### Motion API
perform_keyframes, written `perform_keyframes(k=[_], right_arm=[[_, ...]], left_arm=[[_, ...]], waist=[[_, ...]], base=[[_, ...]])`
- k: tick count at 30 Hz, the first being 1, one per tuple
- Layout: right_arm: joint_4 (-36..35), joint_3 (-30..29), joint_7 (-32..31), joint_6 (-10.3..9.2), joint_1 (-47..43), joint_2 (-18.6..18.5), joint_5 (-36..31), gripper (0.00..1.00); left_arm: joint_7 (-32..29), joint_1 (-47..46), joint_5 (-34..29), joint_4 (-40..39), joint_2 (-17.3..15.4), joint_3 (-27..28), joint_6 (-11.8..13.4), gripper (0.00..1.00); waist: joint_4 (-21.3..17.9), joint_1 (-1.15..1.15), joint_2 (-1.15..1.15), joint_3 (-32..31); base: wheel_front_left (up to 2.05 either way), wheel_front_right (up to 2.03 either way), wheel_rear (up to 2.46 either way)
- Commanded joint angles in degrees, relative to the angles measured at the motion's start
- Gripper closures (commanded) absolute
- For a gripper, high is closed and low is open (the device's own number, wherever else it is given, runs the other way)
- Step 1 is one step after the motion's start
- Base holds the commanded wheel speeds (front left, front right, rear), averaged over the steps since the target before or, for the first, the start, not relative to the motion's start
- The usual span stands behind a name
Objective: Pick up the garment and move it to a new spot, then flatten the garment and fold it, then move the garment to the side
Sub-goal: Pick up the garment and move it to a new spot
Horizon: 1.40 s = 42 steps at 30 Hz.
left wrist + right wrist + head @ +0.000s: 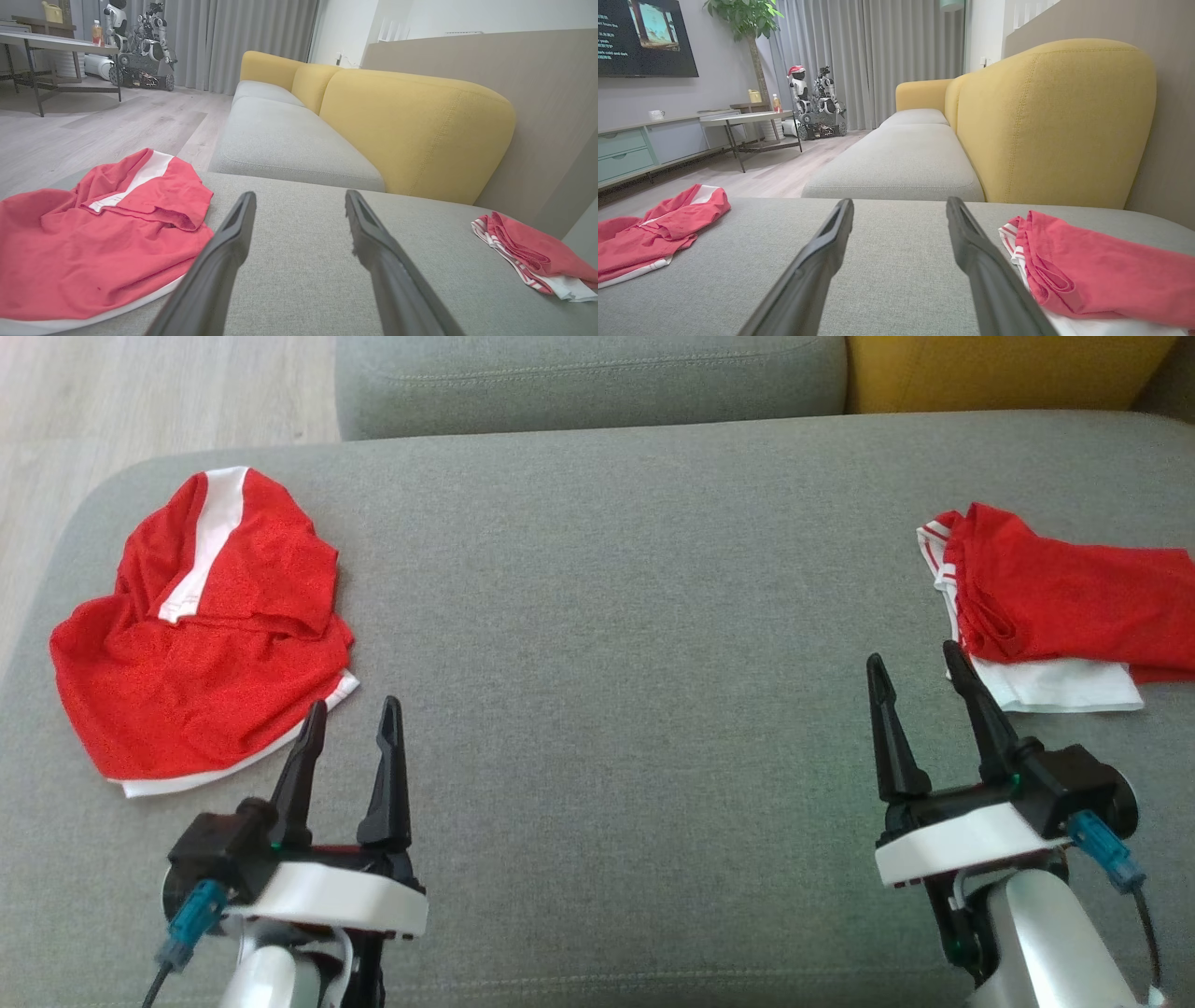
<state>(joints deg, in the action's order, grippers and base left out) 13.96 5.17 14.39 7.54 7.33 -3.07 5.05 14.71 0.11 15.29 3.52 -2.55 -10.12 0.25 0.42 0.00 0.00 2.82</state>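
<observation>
The left pincer point(354, 703) and the right pincer point(913, 651) each had two long black fingers point(386, 784), tapering to thin tips, on a black block point(1064, 775) over a white plate point(336, 896). A teal connector point(191, 910) with a dark cable sat at each outer side. The forearm point(1046, 933) was glossy white.

So there's a red shirt point(201, 635) with a white stripe and white hem, lying crumpled in a heap at the left end of the grey couch cushion point(607, 616). Well apart, a red-and-white garment point(1055, 616) sits folded at the right end.
</observation>
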Motion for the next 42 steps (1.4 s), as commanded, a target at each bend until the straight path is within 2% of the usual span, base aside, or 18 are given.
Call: perform_keyframes(k=[1, 6, 12, 26, 32, 42], right_arm=[[-2.05, 1.28, 0.61, -0.05, 1.04, 0.19, 0.55, 0.00], [-1.94, 1.48, 0.61, -0.05, 0.90, 0.19, 0.55, 0.00], [-1.78, 2.45, 0.61, -0.05, 0.66, 0.19, 0.19, 0.00], [-0.35, 6.03, 0.61, -0.05, 0.82, 0.19, 0.02, 0.00], [0.36, 7.66, 0.61, -0.05, 0.75, 0.19, 0.33, 0.00], [1.23, 8.69, 0.61, -0.05, 0.69, 0.19, 0.56, 0.00]], left_arm=[[0.29, -1.71, -0.11, -1.96, -0.32, 1.89, 0.09, 0.00], [0.29, -1.92, 0.03, -1.81, -0.32, 1.93, 0.00, 0.00], [0.29, -2.53, 0.49, -2.17, -0.32, 2.10, 0.25, 0.00], [0.29, -2.50, 1.12, -3.58, -0.32, 2.29, 1.48, 0.00], [0.29, -1.67, 1.37, -3.72, -0.32, 2.60, 1.81, 0.00], [0.29, -1.25, 1.30, -3.91, -0.32, 3.40, 2.12, 0.00]], waist=[[0.17, 0.00, 0.00, 0.17], [0.92, 0.00, 0.00, 0.25], [4.23, 0.00, 0.00, 0.46], [17.20, 0.00, 0.00, 0.48], [21.51, 0.00, 0.00, 0.00], [23.81, 0.00, 0.00, 0.02]], base=[[0.00, 0.00, 0.00], [0.00, 0.00, 0.00], [0.00, 0.00, 0.00], [0.00, 0.00, 0.00], [0.00, 0.00, 0.00], [0.00, 0.00, 0.00]])
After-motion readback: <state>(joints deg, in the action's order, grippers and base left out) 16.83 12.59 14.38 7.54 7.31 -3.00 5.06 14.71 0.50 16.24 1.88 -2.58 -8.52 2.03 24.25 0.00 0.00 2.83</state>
